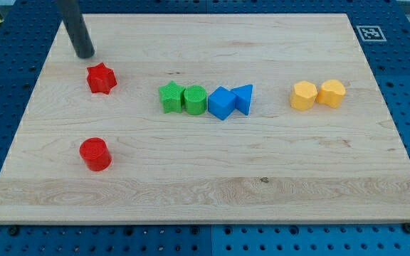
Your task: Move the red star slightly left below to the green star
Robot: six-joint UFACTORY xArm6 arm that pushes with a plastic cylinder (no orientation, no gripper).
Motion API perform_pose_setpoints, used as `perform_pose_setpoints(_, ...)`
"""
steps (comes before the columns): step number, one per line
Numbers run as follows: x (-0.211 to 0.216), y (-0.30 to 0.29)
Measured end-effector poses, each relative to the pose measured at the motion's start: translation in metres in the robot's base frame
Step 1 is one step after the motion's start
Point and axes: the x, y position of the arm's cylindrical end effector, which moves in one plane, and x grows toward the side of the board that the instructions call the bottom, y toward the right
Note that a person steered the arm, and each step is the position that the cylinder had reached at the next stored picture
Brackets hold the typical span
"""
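The red star (101,78) lies on the wooden board at the view's upper left. The green star (169,97) lies to its right and a little lower, touching a green cylinder (195,99). My tip (85,54) stands just above and to the left of the red star, a small gap apart from it. The dark rod rises from the tip out of the view's top.
A red cylinder (95,153) sits at the lower left. A blue cube-like block (221,102) touches the green cylinder's right side, and a blue triangle touches the blue block's right side. Two yellow blocks (304,95) (332,93) sit at the right. The board's left edge (21,128) is near.
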Motion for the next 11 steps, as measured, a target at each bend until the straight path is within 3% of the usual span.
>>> perform_pose_setpoints(3, 0.039, 0.045)
perform_pose_setpoints(4, 0.079, 0.049)
perform_pose_setpoints(6, 0.087, 0.000)
perform_pose_setpoints(10, 0.125, 0.049)
perform_pose_setpoints(11, 0.096, 0.045)
